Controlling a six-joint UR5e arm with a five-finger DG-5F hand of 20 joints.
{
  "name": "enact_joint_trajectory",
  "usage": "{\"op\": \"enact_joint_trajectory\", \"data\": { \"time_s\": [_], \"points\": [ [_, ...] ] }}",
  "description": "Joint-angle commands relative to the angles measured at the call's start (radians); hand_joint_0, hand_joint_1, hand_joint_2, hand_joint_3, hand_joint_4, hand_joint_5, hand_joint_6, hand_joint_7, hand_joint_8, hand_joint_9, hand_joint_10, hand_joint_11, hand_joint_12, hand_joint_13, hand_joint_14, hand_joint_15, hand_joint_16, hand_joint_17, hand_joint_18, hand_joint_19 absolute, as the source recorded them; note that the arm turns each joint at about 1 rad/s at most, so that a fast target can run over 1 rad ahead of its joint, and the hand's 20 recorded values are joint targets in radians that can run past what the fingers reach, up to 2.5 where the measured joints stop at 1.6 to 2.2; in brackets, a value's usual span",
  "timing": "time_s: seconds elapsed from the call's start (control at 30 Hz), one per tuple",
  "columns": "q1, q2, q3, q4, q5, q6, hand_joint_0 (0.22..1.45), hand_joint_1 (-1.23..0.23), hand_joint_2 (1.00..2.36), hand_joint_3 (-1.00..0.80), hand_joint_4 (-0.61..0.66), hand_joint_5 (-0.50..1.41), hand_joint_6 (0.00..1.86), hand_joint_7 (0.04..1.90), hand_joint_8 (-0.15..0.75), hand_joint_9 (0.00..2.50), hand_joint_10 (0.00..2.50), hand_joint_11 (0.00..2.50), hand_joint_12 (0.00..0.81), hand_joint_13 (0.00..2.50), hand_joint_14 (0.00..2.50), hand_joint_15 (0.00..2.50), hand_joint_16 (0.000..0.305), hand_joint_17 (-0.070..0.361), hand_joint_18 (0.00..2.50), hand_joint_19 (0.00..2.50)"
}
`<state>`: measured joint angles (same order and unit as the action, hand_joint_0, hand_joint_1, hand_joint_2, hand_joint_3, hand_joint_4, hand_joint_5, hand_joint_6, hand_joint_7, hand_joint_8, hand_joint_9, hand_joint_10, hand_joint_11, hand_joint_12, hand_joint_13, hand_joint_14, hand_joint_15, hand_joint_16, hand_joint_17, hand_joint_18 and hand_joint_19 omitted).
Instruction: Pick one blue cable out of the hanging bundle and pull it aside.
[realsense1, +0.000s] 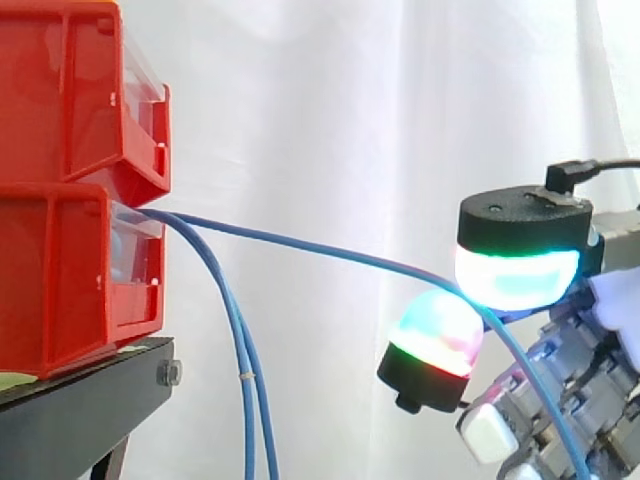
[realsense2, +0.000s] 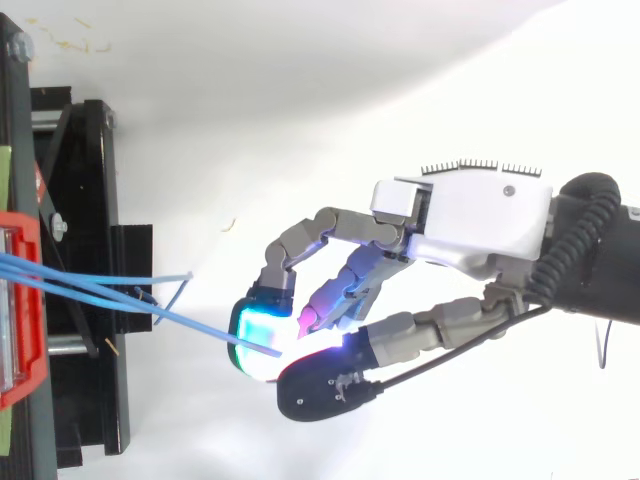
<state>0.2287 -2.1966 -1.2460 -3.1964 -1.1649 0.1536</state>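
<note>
Blue cable (realsense1: 320, 246), stretching from the red bins (realsense1: 70, 270) at 9 o'clock toward 4 o'clock and pinched between the hand's (realsense2: 470, 215) glowing pads (realsense1: 517, 275), could slip free if that thin grip loosens under tension.

Bins (realsense1: 70, 270) stacked on stand (realsense1: 80, 400), L; one cable (realsense1: 320, 247) runs R to hand (realsense2: 480, 215), other cables (realsense1: 245, 380) hang.

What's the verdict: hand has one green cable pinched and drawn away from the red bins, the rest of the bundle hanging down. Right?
One thing is off: the pinched cable is blue, not green. The side view shows the hand holding it between its glowing pads, drawn away from the red bins, with the other blue cables hanging down.
</note>
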Motion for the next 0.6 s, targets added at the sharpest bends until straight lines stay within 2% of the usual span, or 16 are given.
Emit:
{"op": "enact_joint_trajectory", "data": {
  "time_s": [0.0,0.13,0.57],
  "points": [
    [0.0,0.0,-0.043,0.302,-0.001,0.0,0.57,-0.83,1.01,-0.05,-0.1,-0.01,0.83,0.88,0.23,0.99,0.01,0.15,0.378,0.86,0.02,0.47,0.051,0.114,0.75,0.57],
    [0.001,0.0,-0.043,0.323,0.001,-0.003,0.57,-0.83,1.01,-0.05,-0.1,-0.01,0.83,0.87,0.232,1.0,0.0,0.16,0.378,0.86,0.02,0.48,0.051,0.115,0.75,0.57],
    [0.0,0.0,-0.043,0.32,0.001,-0.005,0.57,-0.83,1.01,-0.04,-0.1,-0.01,0.83,0.88,0.234,1.02,0.01,0.17,0.383,0.87,0.02,0.49,0.052,0.116,0.76,0.57]
  ]
}}
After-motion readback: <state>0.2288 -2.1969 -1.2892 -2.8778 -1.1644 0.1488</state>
